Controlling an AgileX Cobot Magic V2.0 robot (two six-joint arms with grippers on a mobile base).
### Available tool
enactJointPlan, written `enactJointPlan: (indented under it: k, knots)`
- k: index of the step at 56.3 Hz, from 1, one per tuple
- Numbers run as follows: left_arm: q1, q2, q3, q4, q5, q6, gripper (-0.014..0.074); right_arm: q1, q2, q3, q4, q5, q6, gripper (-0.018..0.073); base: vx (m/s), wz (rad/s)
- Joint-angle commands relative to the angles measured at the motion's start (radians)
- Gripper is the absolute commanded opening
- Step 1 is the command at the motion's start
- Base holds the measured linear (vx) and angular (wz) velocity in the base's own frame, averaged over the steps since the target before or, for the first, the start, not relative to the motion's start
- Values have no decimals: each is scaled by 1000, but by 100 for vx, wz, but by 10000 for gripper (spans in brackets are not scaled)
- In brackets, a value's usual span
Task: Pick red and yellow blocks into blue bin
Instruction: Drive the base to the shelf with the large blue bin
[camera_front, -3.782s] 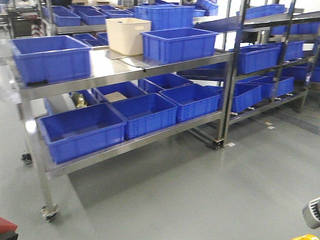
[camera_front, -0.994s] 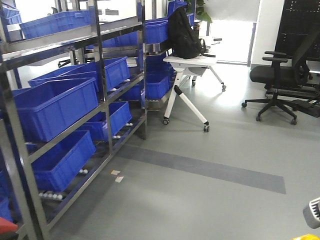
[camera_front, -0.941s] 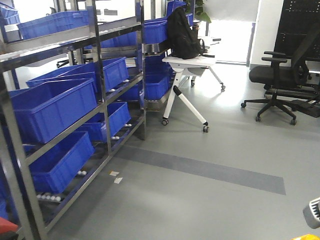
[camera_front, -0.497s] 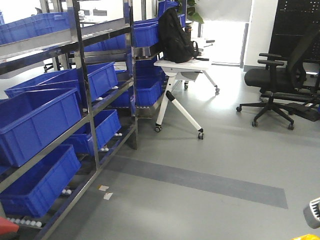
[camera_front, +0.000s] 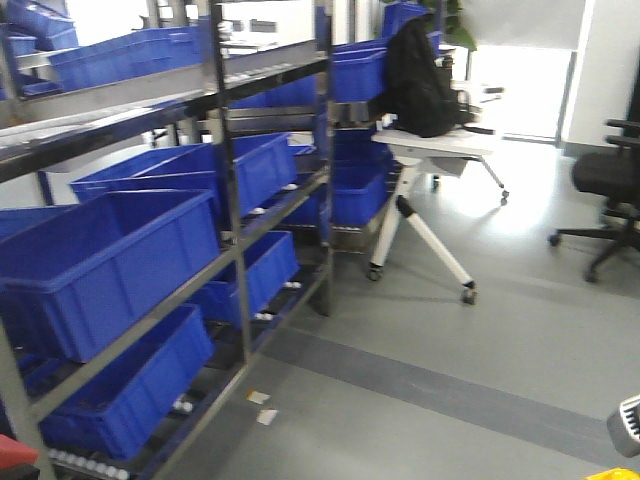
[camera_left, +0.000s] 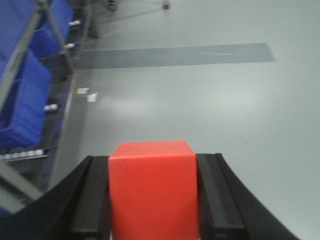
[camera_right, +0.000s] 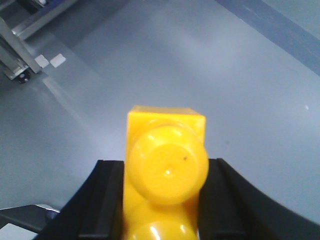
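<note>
Left claw: the left claw (camera_left: 152, 165) is closed part-way, with its two black fingers (camera_left: 92, 200) pressed to either side of the red cube (camera_left: 151, 192). It is held in the air over the grey floor (camera_left: 210, 110).
Right claw: the right claw (camera_right: 165, 165) is also closed part-way and grips the yellow brick (camera_right: 165, 180) by its sides. A round stud on the brick faces the camera. Bare floor lies below.
Rack: a steel rack (camera_front: 225, 170) fills the left half of the front view. Each of its shelves carries blue bins (camera_front: 100, 260). Which of them is meant for the blocks cannot be told.
Further off: past the far end of the rack stands a white folding table (camera_front: 440, 145) on castors, with a black backpack (camera_front: 415, 80) on its surface. A black office chair (camera_front: 610, 180) stands at the right edge of the view, well apart from the table.
Floor: a darker grey stripe (camera_front: 420, 385) runs across the floor from the foot of the rack. Two small paper scraps (camera_front: 262, 405) lie beside the rack's lower edge.
Front view only: table, backpack and chair. Of the blocks it shows only a red sliver in the bottom left corner and a yellow one in the bottom right.
Wrist views only: both grips in full. The left wrist view also shows the stripe, the scraps and the rack's lowest bins.
</note>
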Motion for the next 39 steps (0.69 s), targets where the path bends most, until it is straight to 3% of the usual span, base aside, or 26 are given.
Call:
enactJointPlan:
  k: [1,39]
  knots:
    - [-5,0,-27,-8,-80,0,264,1,-11,-26,-10,-55,-4,172,24,47]
    - [-5,0,-27,-8,-80,0,264,1,-11,-26,-10,-55,-4,172,20,54]
